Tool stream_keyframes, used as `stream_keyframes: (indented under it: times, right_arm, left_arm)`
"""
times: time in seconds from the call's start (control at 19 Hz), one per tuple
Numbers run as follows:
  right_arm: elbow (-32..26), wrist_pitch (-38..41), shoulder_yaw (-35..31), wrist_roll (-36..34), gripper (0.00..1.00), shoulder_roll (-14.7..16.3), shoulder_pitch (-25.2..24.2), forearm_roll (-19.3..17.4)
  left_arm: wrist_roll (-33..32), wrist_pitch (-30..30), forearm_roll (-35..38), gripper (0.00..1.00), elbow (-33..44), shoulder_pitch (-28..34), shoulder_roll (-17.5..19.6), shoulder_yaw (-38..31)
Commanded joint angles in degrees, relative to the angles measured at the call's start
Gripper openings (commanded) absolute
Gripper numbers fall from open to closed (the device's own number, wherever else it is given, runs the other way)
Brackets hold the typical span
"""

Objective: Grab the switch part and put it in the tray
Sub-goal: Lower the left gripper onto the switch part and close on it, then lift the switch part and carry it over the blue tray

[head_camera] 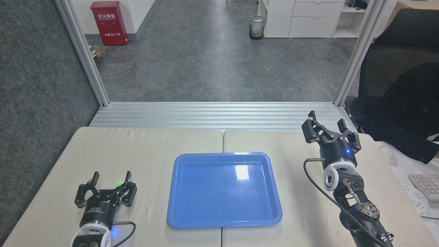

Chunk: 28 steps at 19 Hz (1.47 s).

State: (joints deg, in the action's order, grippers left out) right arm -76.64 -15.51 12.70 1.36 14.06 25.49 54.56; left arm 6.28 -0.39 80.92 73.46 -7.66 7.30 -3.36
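Switch part's home, the blue tray [224,219], lies mid-frame on the beige tabletop [154,144]. Right claw [329,132] hovers spread at right. Left claw [110,187], spread at lower left, covers the switch part [118,185], only a green sliver showing.
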Motion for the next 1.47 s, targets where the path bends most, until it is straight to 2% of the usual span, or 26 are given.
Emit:
stream_keyframes:
  times: [0.0, 0.16, 0.21, 0.32, 0.42, 0.53, 0.68, 0.74, 0.79, 0.84, 0.89, 1.05, 1.26, 1.37, 1.42]
  right_arm:
    - [0.0, 0.0, 0.0, 0.0, 1.00, 0.0, 0.0, 0.0]
    - [0.0, 0.0, 0.0, 0.0, 1.00, 0.0, 0.0, 0.0]
    - [0.0, 0.0, 0.0, 0.0, 1.00, 0.0, 0.0, 0.0]
    - [0.0, 0.0, 0.0, 0.0, 1.00, 0.0, 0.0, 0.0]
    - [0.0, 0.0, 0.0, 0.0, 1.00, 0.0, 0.0, 0.0]
    - [0.0, 0.0, 0.0, 0.0, 1.00, 0.0, 0.0, 0.0]
    - [0.0, 0.0, 0.0, 0.0, 1.00, 0.0, 0.0, 0.0]
    - [0.0, 0.0, 0.0, 0.0, 1.00, 0.0, 0.0, 0.0]
    - [0.0, 0.0, 0.0, 0.0, 1.00, 0.0, 0.0, 0.0]
    - [0.0, 0.0, 0.0, 0.0, 1.00, 0.0, 0.0, 0.0]
    - [0.0, 0.0, 0.0, 0.0, 1.00, 0.0, 0.0, 0.0]
    - [0.0, 0.0, 0.0, 0.0, 1.00, 0.0, 0.0, 0.0]
    - [0.0, 0.0, 0.0, 0.0, 1.00, 0.0, 0.0, 0.0]
    - [0.0, 0.0, 0.0, 0.0, 1.00, 0.0, 0.0, 0.0]
    - [0.0, 0.0, 0.0, 0.0, 1.00, 0.0, 0.0, 0.0]
  left_arm:
    - [0.8, 2.1, 2.4, 0.99, -3.6, 3.7, -3.3, 4.1]
    - [0.8, 2.2, 2.3, 0.96, -7.5, 3.1, -3.6, 4.7]
    - [0.8, 2.2, 2.3, 0.89, -9.8, 2.3, -3.2, 4.7]
    - [0.8, 2.2, 2.5, 0.85, -12.5, 1.5, -2.6, 4.7]
    - [0.8, 2.2, 2.7, 0.85, -12.7, 2.1, -2.5, 4.8]
    - [0.4, 2.6, 2.8, 0.77, -14.5, 1.9, -2.4, 4.7]
    - [-0.3, 3.7, 1.7, 0.73, -14.9, 0.5, -0.9, 4.3]
    - [-0.3, 3.6, 1.1, 0.60, -14.8, 0.2, -0.7, 4.2]
    - [-0.2, 3.4, 0.6, 0.38, -14.6, 0.2, -0.4, 3.9]
    - [-0.3, 3.7, 0.1, 0.04, -14.3, 0.1, 0.0, 3.6]
    - [-0.3, 4.1, 0.1, 0.00, -13.6, 0.1, 0.1, 3.6]
    - [-0.5, 4.2, -0.7, 0.00, -8.4, 0.2, 0.0, 0.7]
    - [-5.9, 4.1, -6.7, 0.00, 4.2, 0.1, 0.1, -2.3]
    - [-8.3, 4.3, -8.4, 0.00, 14.9, 0.7, -1.1, -2.5]
    - [-9.2, 4.3, -8.4, 0.00, 20.7, 1.7, -3.3, -1.7]
